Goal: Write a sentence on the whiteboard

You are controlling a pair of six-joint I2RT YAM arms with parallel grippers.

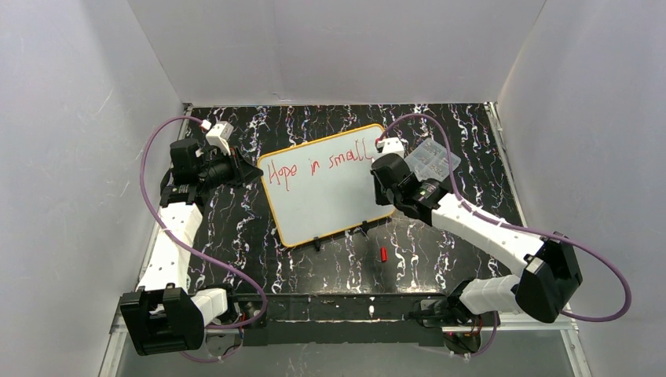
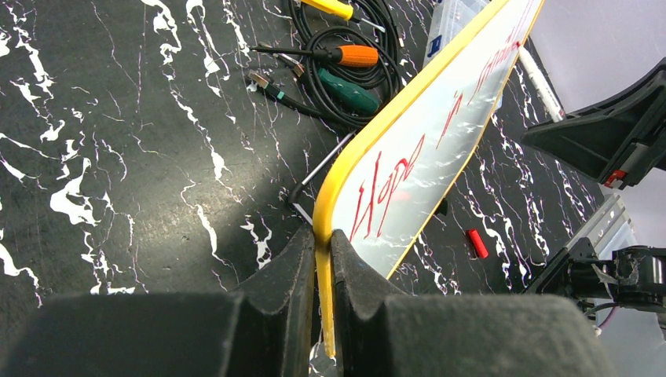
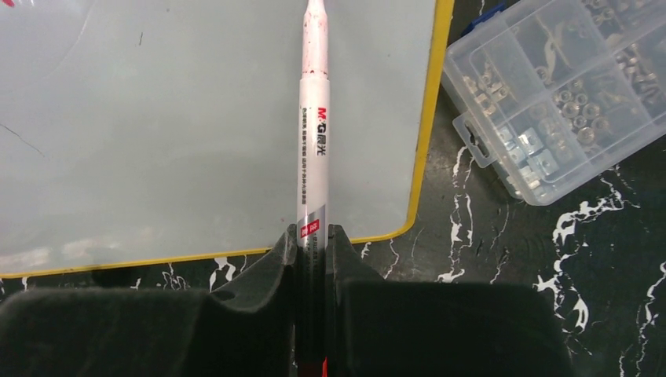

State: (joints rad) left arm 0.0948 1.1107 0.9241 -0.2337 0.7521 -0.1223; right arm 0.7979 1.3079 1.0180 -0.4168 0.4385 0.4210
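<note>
Reading only "Hope in small", the sentence (image 1: 318,166) runs in red along the top of the whiteboard (image 1: 330,208), which sits mid-bench (image 1: 440,236). The line ends close to the right rim, so further writing could crowd or smear it, and a slipping board would skew strokes. The left fingers (image 2: 287,275) pinch the board's left rim; the right fingers (image 3: 345,259) clamp the marker (image 3: 312,141), its tip over the board.

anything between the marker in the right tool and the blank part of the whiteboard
Nothing visible. The marker held in the right tool points straight over bare whiteboard; the clear parts box lies beyond the board's right rim, out of the way.
</note>
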